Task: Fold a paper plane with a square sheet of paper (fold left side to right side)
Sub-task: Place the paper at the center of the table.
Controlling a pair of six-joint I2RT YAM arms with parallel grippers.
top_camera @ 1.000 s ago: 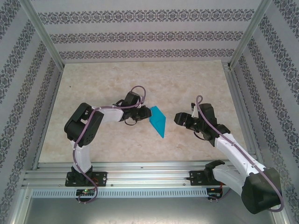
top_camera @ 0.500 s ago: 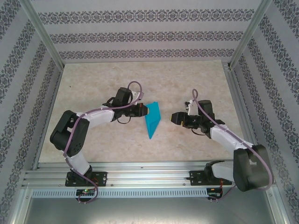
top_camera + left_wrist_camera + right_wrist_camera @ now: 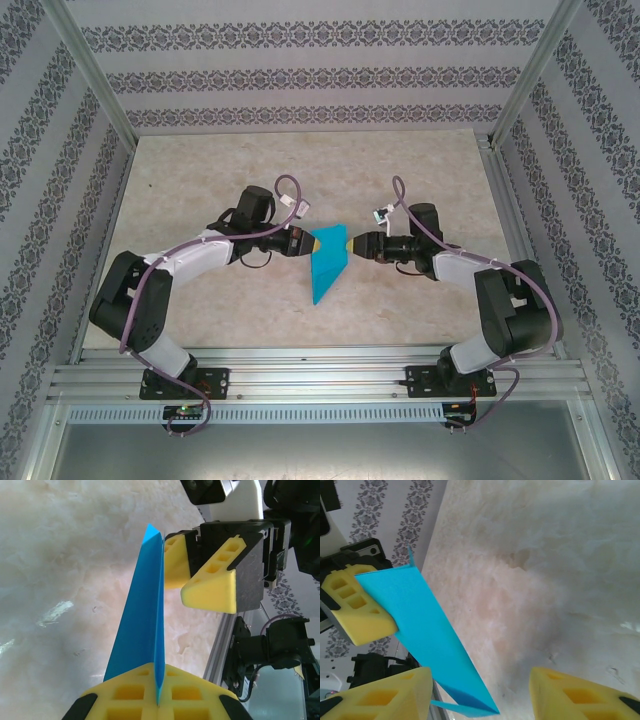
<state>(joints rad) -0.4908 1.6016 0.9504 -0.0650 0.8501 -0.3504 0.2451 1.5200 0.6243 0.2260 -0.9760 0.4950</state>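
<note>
**A:** Where is the blue paper (image 3: 326,268) at the moment?

**B:** It is standing on edge over the middle of the desk (image 3: 400,160), folded into a long pointed shape. The point hangs toward the near side, and I can't tell whether it touches the desk.

**A:** Who has hold of it?

**B:** The left jaws are clamped together on the top corner. The right jaws stand apart and straddle the same top edge from the other side. The right wrist view shows one yellow finger (image 3: 212,582) on either side of the sheet. Neither is pressing on it, as far as I can see.

**A:** So what is the step?

**B:** I'd judge it to be a second grip or a handover, so the left side can be carried across to the right.

**A:** How should it be done well?

**B:** The right jaws should bite well in from the edge and square to the sheet. The left jaws should hold until that bite is firm, because paper this thin will likely flop or slide. Both sets should stay level and shouldn't pull apart, or the sheet may twist or the crease may open. The two sets of fingers are very close, so watch for them knocking together. The edges should be matched before any crease is pressed.
</note>
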